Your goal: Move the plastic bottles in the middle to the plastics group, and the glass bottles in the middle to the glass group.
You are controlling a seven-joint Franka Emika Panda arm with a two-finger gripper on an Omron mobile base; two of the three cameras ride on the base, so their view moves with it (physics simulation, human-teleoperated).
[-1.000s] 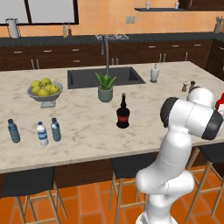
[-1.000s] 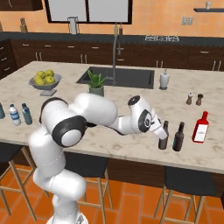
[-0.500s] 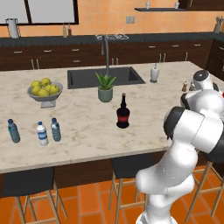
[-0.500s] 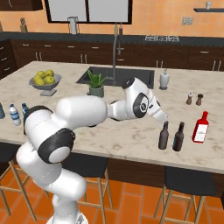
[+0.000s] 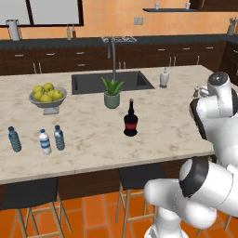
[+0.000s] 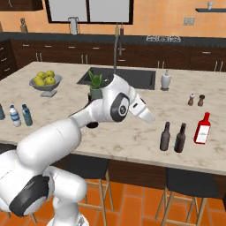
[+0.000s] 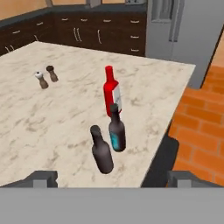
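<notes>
The jaws point(image 7: 110, 178) stand spread wide with nothing between them. They look out over the right end of the pale marbled worktop point(image 5: 93, 158). Ahead of the fingertips point(image 7: 43, 177) and clear of them stand two slim dark glass bottles, the nearer one point(image 7: 101, 151) plain and the farther one point(image 7: 117, 129) with a bluish label. The tall red bottle with a white label point(image 7: 112, 89) is just behind them. All three are upright and close together, so this end reads as the glass group, with nothing there left to grasp.

The thing the next move appears to turn on is the round-bellied black glass bottle with a long neck and red label point(image 5: 130, 122). It stands upright near the middle of the worktop, just in front of the small potted green plant point(image 5: 111, 93). That puts it well apart from the jaws and to the robot's left of where the hand now points. Its long axis is vertical, so a level approach from the side, closing on the neck or the belly, looks the likely way in. The hand would first have to swing back leftward across the worktop.

Far at the left end, the small translucent grey-blue plastic water bottle point(image 5: 59, 137) stands just beside the clear white-labelled water bottle point(image 5: 44, 142). The blue-tinted water bottle point(image 5: 14, 139) stands near them, so the plastics look sorted.
</notes>
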